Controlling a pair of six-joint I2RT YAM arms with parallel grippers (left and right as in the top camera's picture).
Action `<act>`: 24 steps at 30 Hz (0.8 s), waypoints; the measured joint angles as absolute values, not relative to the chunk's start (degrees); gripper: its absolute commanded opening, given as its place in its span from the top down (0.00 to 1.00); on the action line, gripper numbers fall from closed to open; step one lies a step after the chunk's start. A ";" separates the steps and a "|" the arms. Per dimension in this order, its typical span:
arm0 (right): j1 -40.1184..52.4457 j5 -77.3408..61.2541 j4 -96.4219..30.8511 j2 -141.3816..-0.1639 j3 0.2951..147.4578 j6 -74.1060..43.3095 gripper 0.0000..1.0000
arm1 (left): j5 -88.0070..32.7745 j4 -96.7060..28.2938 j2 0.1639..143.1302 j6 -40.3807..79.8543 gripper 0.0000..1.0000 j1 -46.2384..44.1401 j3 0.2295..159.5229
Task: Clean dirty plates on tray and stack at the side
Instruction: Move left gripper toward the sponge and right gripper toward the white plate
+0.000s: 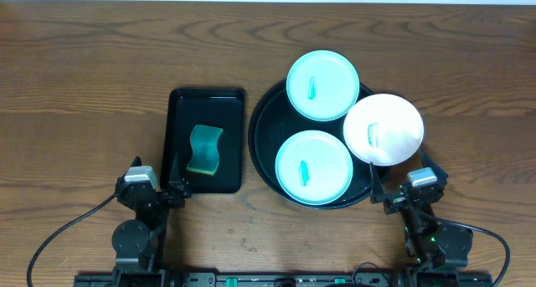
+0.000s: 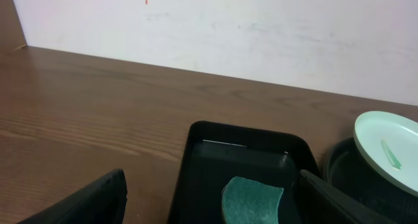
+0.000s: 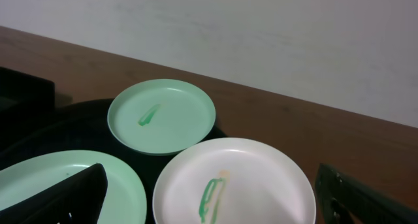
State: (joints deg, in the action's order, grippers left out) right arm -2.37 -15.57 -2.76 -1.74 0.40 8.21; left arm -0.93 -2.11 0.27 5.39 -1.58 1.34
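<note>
The round black tray [image 1: 266, 149] holds three plates. A mint-green plate [image 1: 323, 85] with a green smear sits at the back, also in the right wrist view [image 3: 161, 115]. A second mint-green plate [image 1: 314, 167] lies at the front [image 3: 39, 185]. A white plate [image 1: 383, 129] with a green smear rests on the right rim [image 3: 235, 185]. My left gripper [image 1: 176, 187] is open and empty at the table's front, just before the sponge tray [image 2: 212, 204]. My right gripper [image 1: 394, 195] is open and empty, just in front of the white plate [image 3: 215, 211].
A rectangular black tray [image 1: 177, 140] left of the round tray holds a green sponge [image 1: 204, 150], also in the left wrist view [image 2: 251, 198]. Bare wooden table [image 1: 84, 86] lies around. A pale wall stands behind the table [image 2: 228, 28].
</note>
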 measured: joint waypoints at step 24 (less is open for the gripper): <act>-2.37 -24.58 5.52 -2.26 3.33 8.21 0.01 | -5.89 -4.19 1.45 10.79 0.18 -1.58 4.43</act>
State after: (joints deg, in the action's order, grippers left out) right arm -2.37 -24.58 5.52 -2.26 3.33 8.21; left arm -5.89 -4.19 1.45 10.79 -1.58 4.43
